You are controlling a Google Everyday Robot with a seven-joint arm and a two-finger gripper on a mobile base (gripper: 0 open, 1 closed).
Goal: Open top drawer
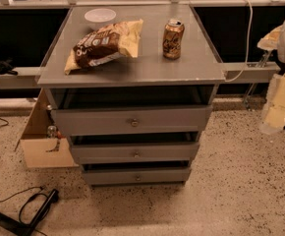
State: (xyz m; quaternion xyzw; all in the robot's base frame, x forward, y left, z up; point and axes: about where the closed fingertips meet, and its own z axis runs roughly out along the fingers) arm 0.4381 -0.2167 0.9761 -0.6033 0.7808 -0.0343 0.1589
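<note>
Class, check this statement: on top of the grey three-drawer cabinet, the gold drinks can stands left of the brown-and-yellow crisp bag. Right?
No. The camera view shows the gold drinks can standing right of the brown-and-yellow crisp bag on top of the grey three-drawer cabinet. The gripper is at the picture's right edge, clear of the cabinet.

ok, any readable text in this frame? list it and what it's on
Nothing legible.
chip bag: printing too blurred to read.
can: logo too blurred to read.
top drawer: no text.
gripper, at the right edge, apart from the drawers: no text seen.
</note>
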